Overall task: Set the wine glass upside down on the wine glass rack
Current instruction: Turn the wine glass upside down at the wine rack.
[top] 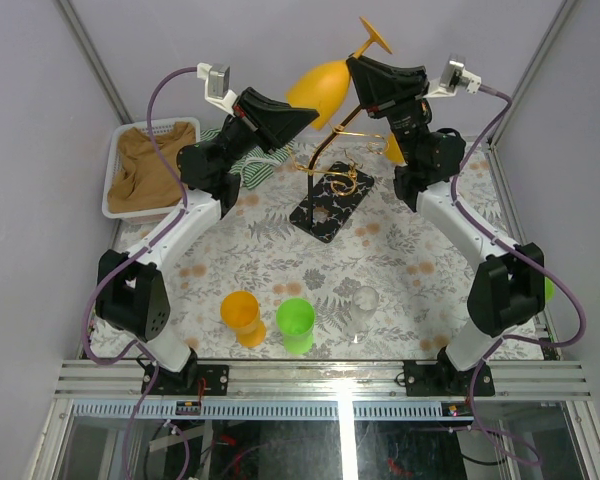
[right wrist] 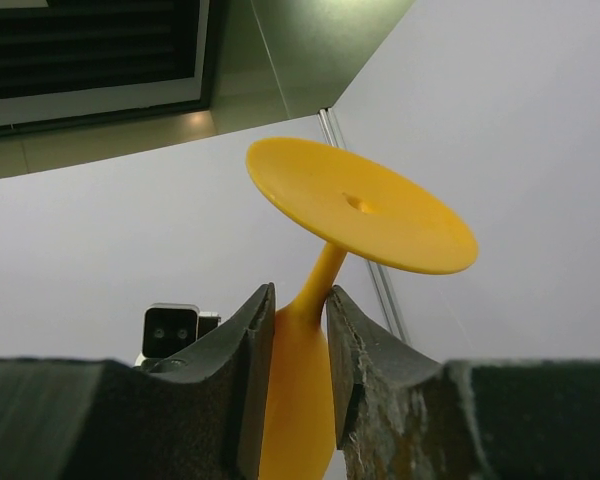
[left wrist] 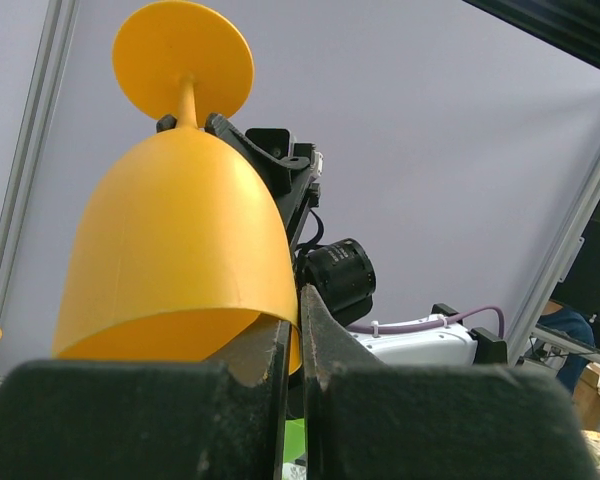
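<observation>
An orange wine glass (top: 320, 90) hangs in the air above the wine glass rack (top: 332, 203), tilted with its foot up and to the right. My left gripper (top: 302, 115) is shut on the rim of the bowl (left wrist: 180, 240), one finger inside and one outside. My right gripper (right wrist: 300, 305) straddles the stem just above the bowl. Its jaws stand slightly apart: one pad touches the stem and a gap shows on the other side. The rack's gold wire arms (top: 325, 150) rise from a black patterned base below the glass.
A second orange piece (top: 393, 148) sits by the rack under my right arm. A white basket (top: 120, 150) with brown cloth stands at the back left, beside a green striped cloth (top: 250, 165). An orange cup (top: 242, 315), a green cup (top: 296, 323) and a clear glass (top: 365, 305) stand near the front.
</observation>
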You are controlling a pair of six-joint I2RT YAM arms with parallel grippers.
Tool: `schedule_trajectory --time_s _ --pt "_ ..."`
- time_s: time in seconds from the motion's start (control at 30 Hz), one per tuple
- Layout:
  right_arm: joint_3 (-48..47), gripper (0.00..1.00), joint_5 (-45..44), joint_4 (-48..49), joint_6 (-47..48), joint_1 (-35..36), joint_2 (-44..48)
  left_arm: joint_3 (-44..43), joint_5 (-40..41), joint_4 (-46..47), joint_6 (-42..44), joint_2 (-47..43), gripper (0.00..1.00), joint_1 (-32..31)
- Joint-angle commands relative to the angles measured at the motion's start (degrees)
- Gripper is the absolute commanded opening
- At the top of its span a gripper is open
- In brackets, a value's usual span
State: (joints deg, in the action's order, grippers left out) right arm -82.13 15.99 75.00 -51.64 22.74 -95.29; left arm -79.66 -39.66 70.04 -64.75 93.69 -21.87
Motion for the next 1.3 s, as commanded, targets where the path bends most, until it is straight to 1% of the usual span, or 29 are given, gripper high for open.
schedule_trajectory --time_s 0.0,0.07,0.5,0.6,0.67,0.77,0.8,0.9,1.0,1.17,1.27 --pt "-2.1 0.34 2.6 -0.9 1.1 1.2 -1.5 -1.2 -3.6 4.6 -1.4 -0.1 0.0 -1.8" --pt "-2.2 0.4 2.2 -0.8 0.9 1.2 -1.7 -1.1 -4.0 4.8 -1.5 -0.2 0.0 -1.8" --pt "-2.4 0.39 1.9 -0.8 0.7 1.2 -1.8 -0.4 -4.0 5.5 -1.8 -0.3 0.0 -1.9" --pt "-2.4 0.32 1.9 -0.9 0.7 1.2 -1.8 -0.3 -3.9 5.6 -1.9 -0.1 0.0 -1.9" --pt "-2.5 0.22 2.1 -0.9 0.7 1.2 -1.8 -0.4 -3.9 6.0 -2.2 0.1 0.0 -1.8" --pt "-2.4 0.03 2.2 -1.1 0.7 1.2 -1.6 -0.3 -4.2 6.8 -3.2 0.6 0.0 -1.8" --pt "-2.3 0.0 2.2 -1.2 0.8 1.2 -1.5 -0.2 -4.1 7.1 -3.4 0.6 0.01 -1.8" --pt "-2.1 0.0 2.3 -1.4 0.7 1.2 -1.4 0.0 -4.2 7.3 -3.4 0.6 0.04 -1.8" --pt "-1.7 0.0 2.0 -1.8 0.9 1.2 -1.1 0.1 -4.6 7.3 -2.8 0.4 0.11 -1.7" --pt "-1.0 0.0 1.4 -2.1 2.2 1.2 -0.4 0.4 -5.4 6.6 -1.9 -0.1 0.13 -1.8" --pt "-0.3 0.0 0.9 -2.8 3.5 1.2 -0.3 1.0 -6.0 6.0 -1.0 -0.7 0.22 -1.8"
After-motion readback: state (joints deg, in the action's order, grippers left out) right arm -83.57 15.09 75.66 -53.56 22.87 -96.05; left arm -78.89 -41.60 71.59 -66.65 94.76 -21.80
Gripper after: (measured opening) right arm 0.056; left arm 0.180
